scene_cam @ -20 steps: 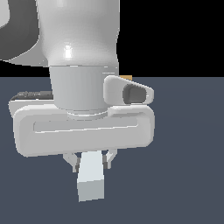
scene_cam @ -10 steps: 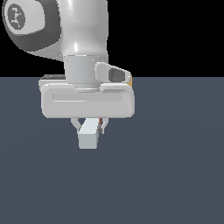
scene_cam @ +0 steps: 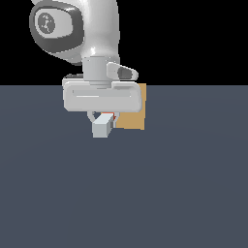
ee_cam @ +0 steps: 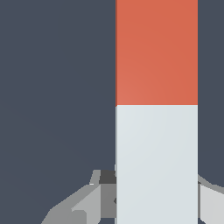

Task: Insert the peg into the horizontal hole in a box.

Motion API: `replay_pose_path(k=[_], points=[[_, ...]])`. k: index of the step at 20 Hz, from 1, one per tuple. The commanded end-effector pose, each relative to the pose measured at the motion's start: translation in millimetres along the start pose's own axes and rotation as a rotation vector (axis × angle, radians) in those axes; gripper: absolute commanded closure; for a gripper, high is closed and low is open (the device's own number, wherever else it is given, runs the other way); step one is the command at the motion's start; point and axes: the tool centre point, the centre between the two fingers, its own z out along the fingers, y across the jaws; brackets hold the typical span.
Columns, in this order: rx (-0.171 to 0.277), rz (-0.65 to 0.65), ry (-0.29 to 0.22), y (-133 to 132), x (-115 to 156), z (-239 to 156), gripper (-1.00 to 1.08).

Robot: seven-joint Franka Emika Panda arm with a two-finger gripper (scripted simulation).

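Near upper centre of the exterior view: peg [scene_cam: 102, 126] clamped in the hand [scene_cam: 102, 118], carried level above the worktop [scene_cam: 124, 193].

Fingers [ee_cam: 74, 205] closed on the white end; red end pointing away toward the box [scene_cam: 131, 116], partly hidden behind the hand at centre right. Hole not visible, so alignment impossible to judge. Likely risk: tip striking the box face beside the hole from a small offset or tilt, shoving the box or twisting the peg in the grip. No brands, labels or writing legible anywhere.

A simulator's bare stage — flat slate floor [scene_cam: 184, 193], black void [scene_cam: 203, 38] behind.
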Motion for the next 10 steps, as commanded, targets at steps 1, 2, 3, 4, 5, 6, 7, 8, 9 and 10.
replay_pose_path(k=[1, 2, 3, 4, 5, 6, 7, 8, 9, 10], points=[[-0.002, 0.024, 0.000, 0, 16, -5, 1.08], [-0.002, 0.032, 0.000, 0, 22, -7, 1.08], [-0.002, 0.039, 0.000, 0, 27, -8, 1.08], [-0.002, 0.045, 0.000, 0, 32, -9, 1.08], [-0.002, 0.051, 0.000, 0, 36, -10, 1.08], [-0.002, 0.057, 0.000, 0, 40, -11, 1.08], [-0.002, 0.062, 0.000, 0, 44, -12, 1.08], [-0.002, 0.066, 0.000, 1, 47, -13, 1.08], [-0.002, 0.070, 0.000, 1, 50, -14, 1.08], [-0.002, 0.073, 0.000, 1, 52, -14, 1.08]])
